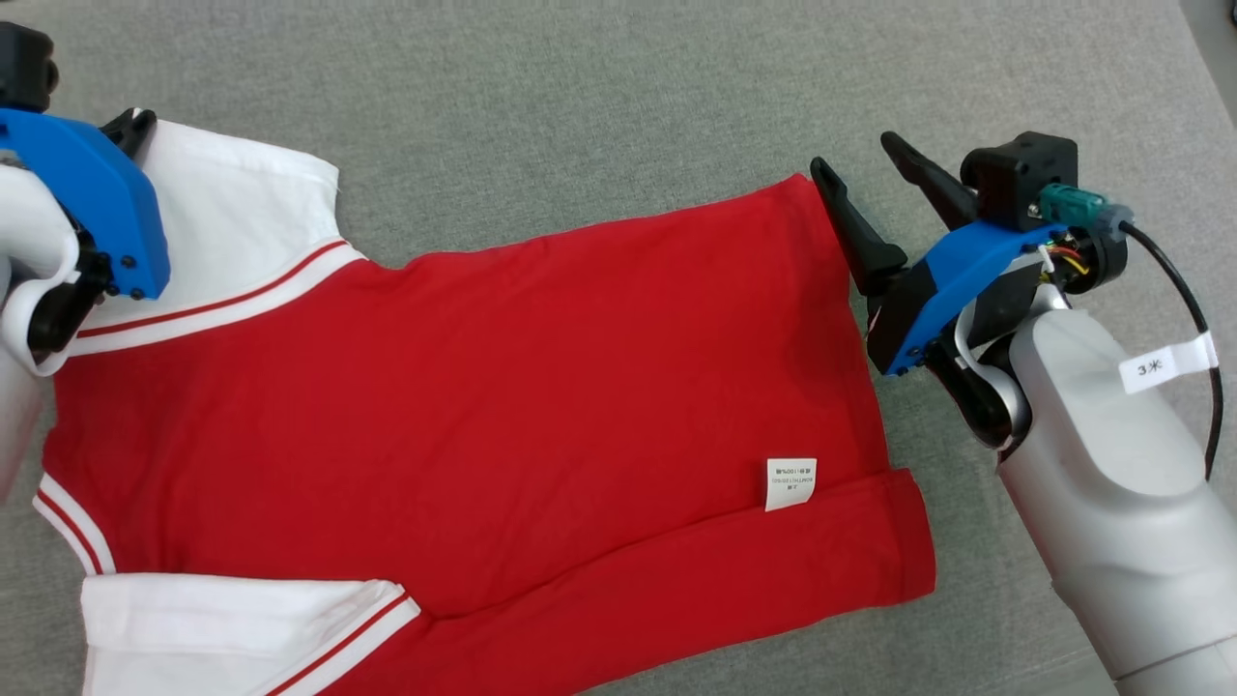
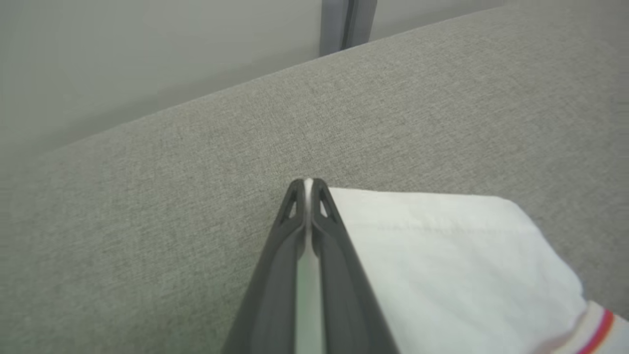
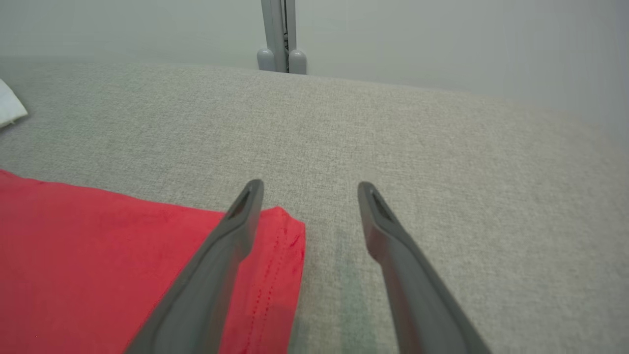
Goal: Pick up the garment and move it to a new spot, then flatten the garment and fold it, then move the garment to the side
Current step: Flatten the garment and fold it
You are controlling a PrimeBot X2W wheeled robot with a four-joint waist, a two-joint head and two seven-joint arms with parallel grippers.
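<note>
**Left hand pinched on sleeve, right hand wide at hem corner**

- Garment (image 1: 483, 387): a red shirt with white, red-striped sleeves, lying sideways across the grey cloth-covered worktop (image 1: 580, 97). In the head view it runs from 9 o'clock through centre to 4 o'clock. It is mostly flat, with one fold band along the 5 o'clock edge just below the care label (image 1: 791, 483).
- Left hand (image 1: 130, 130) sits at 10 o'clock. Its fingers are pressed together on the far edge of the upper sleeve (image 1: 232, 203), and in the left wrist view a thin white strip of cloth shows between them.
- Right hand (image 1: 852, 153) sits at 2 o'clock, spread wide and holding nothing. One finger is over the red hem corner (image 3: 280, 216), the other over bare worktop.
- Handling, as I judge it: the knit is light, limp and not slippery, and it will sag and crease wherever it is unsupported. Corners and stitched hems are the surest holds. The hem corner suits the right hand, matched against the sleeve grip, so the cloth can be drawn taut between the two.
- Room: bare worktop from 11 to 1 o'clock, with more beyond 3 o'clock. The second sleeve (image 1: 232, 619) runs out of the head view at 7 o'clock, so I can't tell how much margin is there. Both wrist views show the worktop's far edge, with a wall behind it.
</note>
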